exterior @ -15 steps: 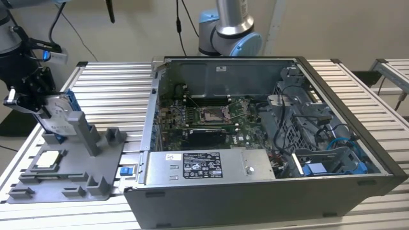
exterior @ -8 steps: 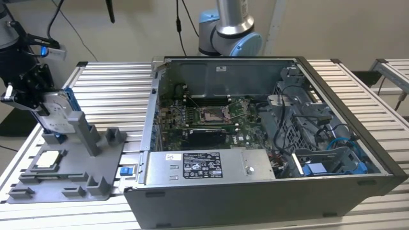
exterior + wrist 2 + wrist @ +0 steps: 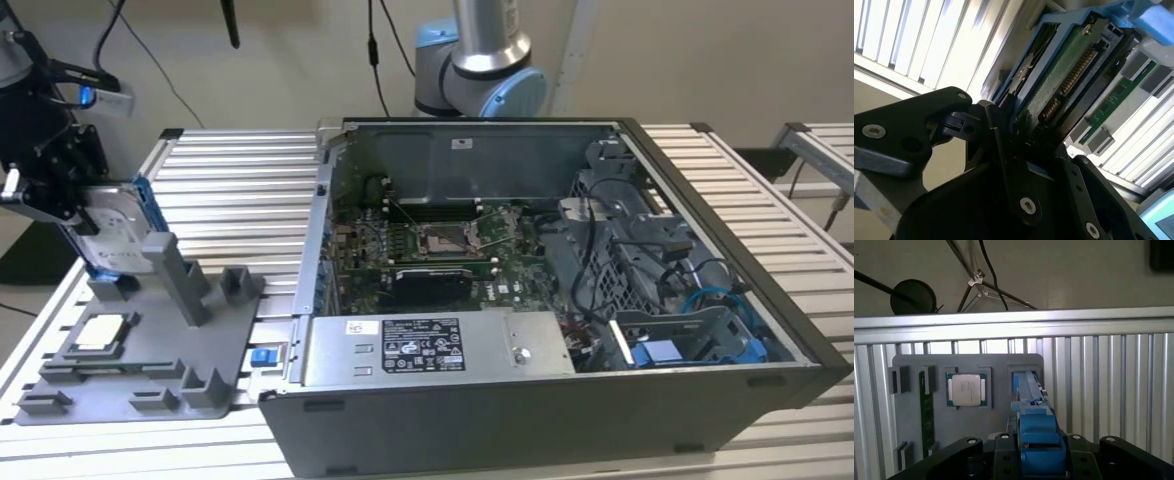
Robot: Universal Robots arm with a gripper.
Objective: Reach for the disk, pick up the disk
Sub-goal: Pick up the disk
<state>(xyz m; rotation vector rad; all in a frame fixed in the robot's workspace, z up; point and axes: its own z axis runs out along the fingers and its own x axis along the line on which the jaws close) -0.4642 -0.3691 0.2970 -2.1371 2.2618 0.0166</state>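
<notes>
At the exterior view's left, matte black gripper [image 3: 70,205] clamped on the disk [image 3: 118,232]: flat silver-grey slab in a glossy blue plastic frame, gripped between the fingers, standing on edge in a grey moulded fixture [image 3: 174,350]. Further right, ribbed aluminium table [image 3: 240,170], then open sheet-metal computer case [image 3: 534,420].
</notes>
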